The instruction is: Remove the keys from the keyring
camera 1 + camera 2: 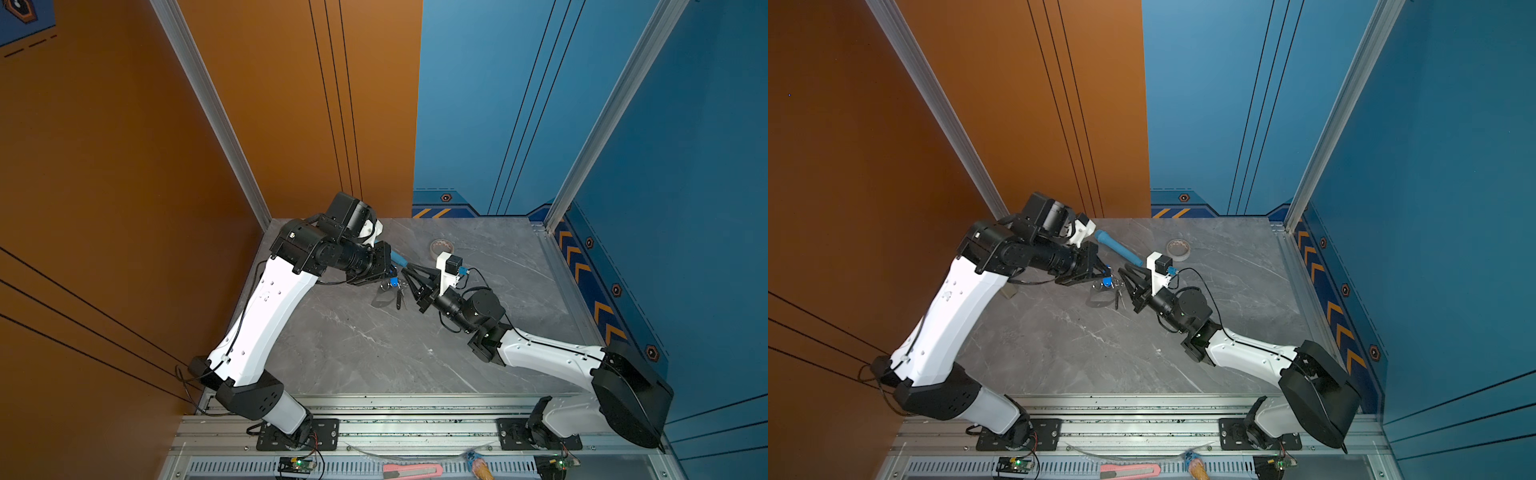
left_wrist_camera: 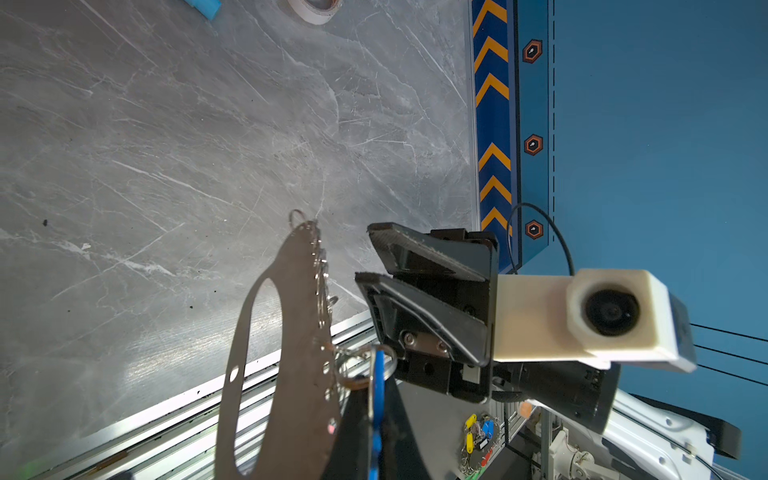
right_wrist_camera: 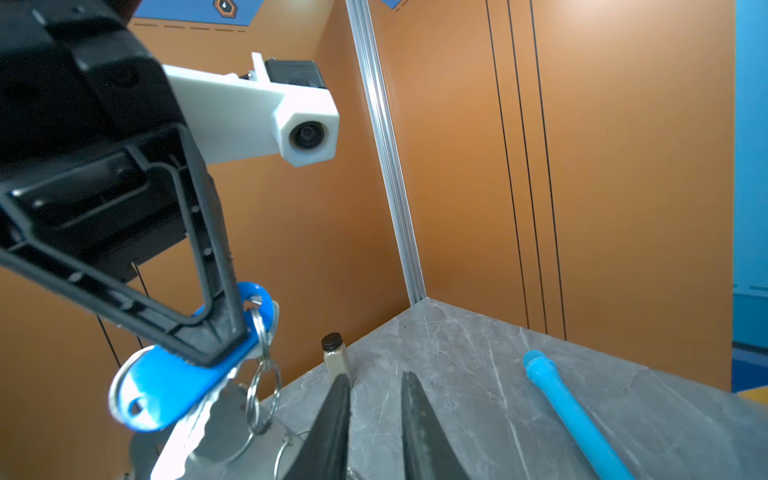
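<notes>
In the right wrist view my left gripper [image 3: 220, 349] is shut on the keys, clamping the blue tag [image 3: 174, 386] with a silvery key under it. The keyring [image 2: 291, 332], a flat grey plate with an oval cut-out and a row of small wire rings, hangs off the table from those keys. In both top views the bunch [image 1: 395, 283] hangs at mid-table between the two grippers. My right gripper [image 3: 376, 378] stands just beside the rings, jaws slightly apart, with only table showing between them. In the left wrist view its fingers [image 2: 374, 232] are apart too.
A long blue tube [image 1: 1119, 249] lies on the grey table behind the grippers. A whitish tape roll [image 1: 1178, 249] sits further right of it. A small black-capped bottle [image 3: 334, 357] stands near the orange wall. A pink cutter [image 1: 411, 470] lies on the front rail.
</notes>
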{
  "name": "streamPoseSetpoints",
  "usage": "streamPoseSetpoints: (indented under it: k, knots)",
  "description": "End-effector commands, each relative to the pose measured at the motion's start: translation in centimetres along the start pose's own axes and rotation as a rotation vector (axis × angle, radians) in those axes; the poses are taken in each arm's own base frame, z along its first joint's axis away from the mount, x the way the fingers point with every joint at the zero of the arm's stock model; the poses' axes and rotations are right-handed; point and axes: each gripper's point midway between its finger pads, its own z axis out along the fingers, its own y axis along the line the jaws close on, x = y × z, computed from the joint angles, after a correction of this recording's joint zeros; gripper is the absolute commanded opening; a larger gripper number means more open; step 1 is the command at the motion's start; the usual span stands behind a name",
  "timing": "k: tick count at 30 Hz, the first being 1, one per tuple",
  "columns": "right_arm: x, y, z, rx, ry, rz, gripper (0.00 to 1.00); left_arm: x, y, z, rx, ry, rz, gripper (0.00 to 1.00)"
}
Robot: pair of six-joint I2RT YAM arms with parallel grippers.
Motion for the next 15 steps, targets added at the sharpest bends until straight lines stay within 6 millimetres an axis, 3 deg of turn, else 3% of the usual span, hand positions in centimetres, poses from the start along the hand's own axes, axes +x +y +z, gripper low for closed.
streamPoseSetpoints:
  k: [1,8,15]
  knots:
    - [-1.8,2.0,-0.6,-0.095,0.019,-0.094,0.30,0.7,0.0,-1.2,0.020,-0.003,0.031,0.00]
    - [-1.4,4.1,-1.0,-0.190,0.096,-0.168,0.30,0.8,0.4,-1.4,0.012,-0.002,0.032,0.00]
    - [0.3,4.9,-0.9,-0.159,0.163,-0.283,0.32,0.9,0.7,-1.7,0.001,-0.003,0.037,0.00]
